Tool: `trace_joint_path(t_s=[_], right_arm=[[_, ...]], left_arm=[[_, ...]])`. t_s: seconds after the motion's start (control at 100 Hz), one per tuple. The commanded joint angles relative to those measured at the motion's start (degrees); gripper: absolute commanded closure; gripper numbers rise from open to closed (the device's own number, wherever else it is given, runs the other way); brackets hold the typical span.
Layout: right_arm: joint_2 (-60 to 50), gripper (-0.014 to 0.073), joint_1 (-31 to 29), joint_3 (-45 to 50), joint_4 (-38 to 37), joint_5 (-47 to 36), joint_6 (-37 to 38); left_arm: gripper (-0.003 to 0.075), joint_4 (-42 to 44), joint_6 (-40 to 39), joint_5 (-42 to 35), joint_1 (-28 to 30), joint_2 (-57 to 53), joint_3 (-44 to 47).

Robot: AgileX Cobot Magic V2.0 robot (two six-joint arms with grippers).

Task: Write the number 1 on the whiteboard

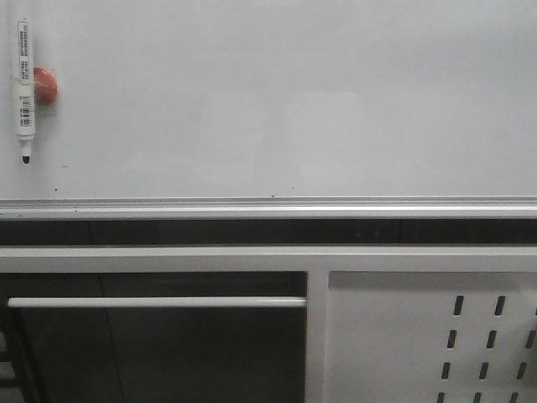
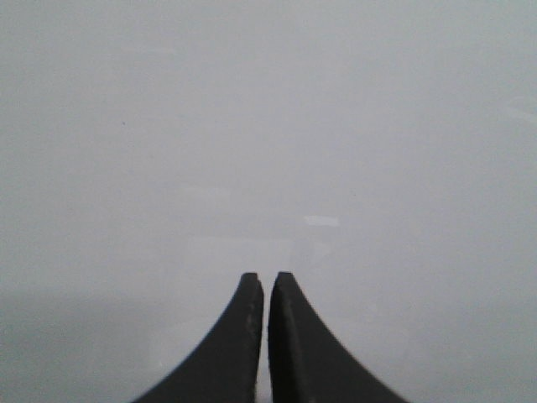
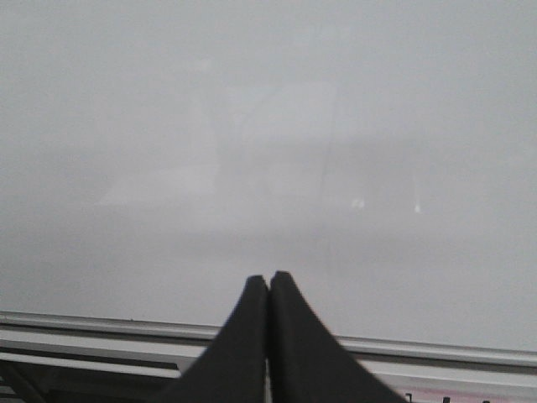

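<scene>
Glossy whiteboard above its silver rail; marker hangs at upper left. My left hand and right hand face it, fingers together, empty.

The whiteboard is running off the front view's top, left and right edges; the slotted white panel is being cut by the right and bottom edges; the marker's label print is staying too small to read; a red round thing is sitting half hidden behind that marker; both wrist views are cropping the dark fingers at their bases
</scene>
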Motion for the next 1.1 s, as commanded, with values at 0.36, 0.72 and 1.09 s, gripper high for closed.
trace_joint_path(t_s=[0.36,0.72,1.09], right_arm=[[2.12,0.0668,0.0,-3.87,1.11,-3.19,-0.82],[2.12,0.0668,0.0,-3.87,1.52,-3.1,-0.82],[2.12,0.0668,0.0,-3.87,1.6,-3.1,-0.82]], left_arm=[[0.031,-9.52,7.75,-3.46,-0.43,1.28,9.89],[0.0301,-12.68,14.49,-15.47,-0.43,1.66,22.65],[0.0301,-10.37,16.53,-29.39,-11.98,8.14,27.16]])
